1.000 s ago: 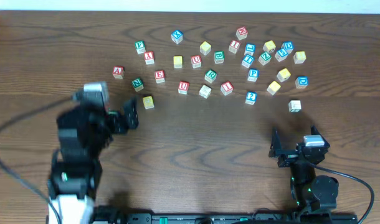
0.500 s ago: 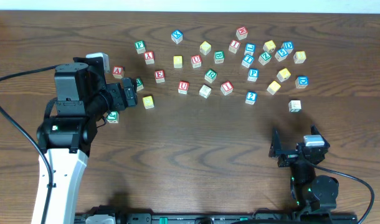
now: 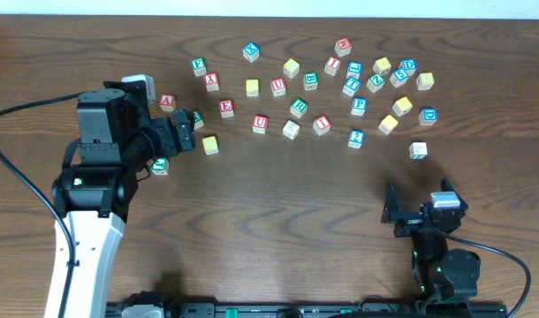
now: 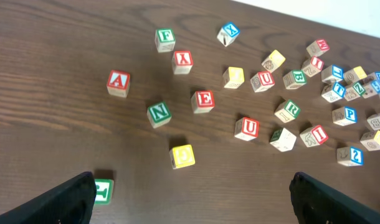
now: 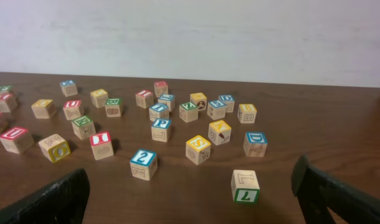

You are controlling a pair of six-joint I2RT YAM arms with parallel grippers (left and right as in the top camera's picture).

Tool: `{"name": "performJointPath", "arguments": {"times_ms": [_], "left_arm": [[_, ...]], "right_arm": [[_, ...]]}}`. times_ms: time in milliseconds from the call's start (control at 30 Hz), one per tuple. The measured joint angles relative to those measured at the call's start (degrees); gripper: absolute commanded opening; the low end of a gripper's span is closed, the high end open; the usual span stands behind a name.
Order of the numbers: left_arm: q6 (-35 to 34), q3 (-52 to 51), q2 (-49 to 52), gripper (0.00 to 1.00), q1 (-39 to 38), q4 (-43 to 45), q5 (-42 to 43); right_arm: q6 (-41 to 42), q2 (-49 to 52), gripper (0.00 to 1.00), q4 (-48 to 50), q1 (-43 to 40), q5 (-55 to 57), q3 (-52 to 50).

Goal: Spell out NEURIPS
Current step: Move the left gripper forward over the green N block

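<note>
at nine o'clock on the desk (image 3: 278,221) the left hand (image 4: 190,186) hangs with its fingers spread wide and nothing between them. a green cube (image 4: 103,190) lies just beside its left finger. ahead of it sits a red a (image 4: 118,82), then the green n (image 4: 159,113), with the red e (image 4: 203,101) at its two o'clock. moving right come the red u (image 4: 247,128), the green r (image 4: 288,110) at its two o'clock, the red i (image 4: 313,134), the blue p (image 4: 344,116) and the yellow-topped s (image 5: 198,149). around them i can read a green f (image 4: 166,39), a blue x (image 4: 228,32), a blue 2 (image 5: 143,163) and a blue d (image 5: 255,143). down at five o'clock the right hand (image 3: 418,210) rests low, fingers wide apart too, gripping nothing. as i judge it, nothing is spelled. all seven letters lie loose in the scatter at twelve o'clock with no row begun, so every placement is left to do.
</note>
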Motion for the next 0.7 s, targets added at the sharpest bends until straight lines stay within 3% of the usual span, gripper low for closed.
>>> {"name": "performJointPath", "arguments": {"times_ms": [333, 700], "left_arm": [[0.28, 13.20, 11.02, 0.98, 0.00, -11.06, -2.05], [-2.40, 24.06, 22.08, 0.98, 0.00, -16.68, -3.06]], "right_arm": [[0.00, 0.00, 0.99, 0.00, 0.00, 0.00, 0.00], [0.02, 0.00, 0.99, 0.00, 0.00, 0.00, 0.00]]}}
